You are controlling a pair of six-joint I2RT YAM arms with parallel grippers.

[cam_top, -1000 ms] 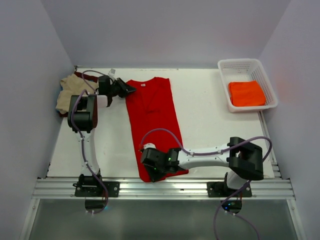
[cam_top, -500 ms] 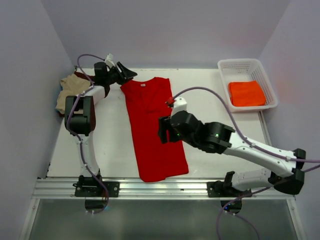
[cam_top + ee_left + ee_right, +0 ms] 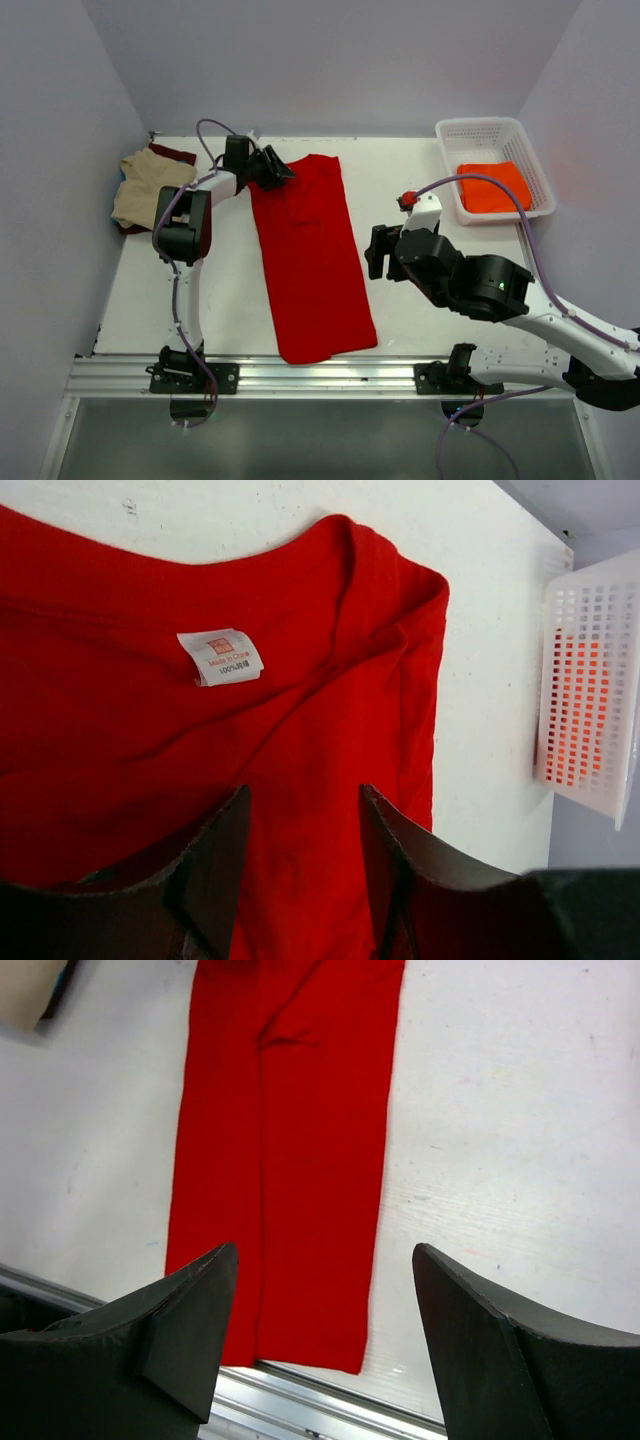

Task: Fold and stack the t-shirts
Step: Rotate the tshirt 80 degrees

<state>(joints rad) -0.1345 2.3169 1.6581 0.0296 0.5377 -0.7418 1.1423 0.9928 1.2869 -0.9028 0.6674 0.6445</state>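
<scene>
Overhead, left claw (image 3: 284, 172) covers red t-shirt (image 3: 310, 260) collar.

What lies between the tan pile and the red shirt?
Bare table, crossed overhead by the left arm, whose left gripper reaches the collar end of the red t-shirt; the top view shows this.

On my left wrist feed, the only writing I can read is on the small white rectangular neck label (image 3: 220, 657), which is sewn just inside the collar of the bright red soft cloth t-shirt (image 3: 300, 730). It carries a tiny red mark too small for me to make out. Below that I read "Made in China", then a line starting "100%" whose last characters blur.
</scene>
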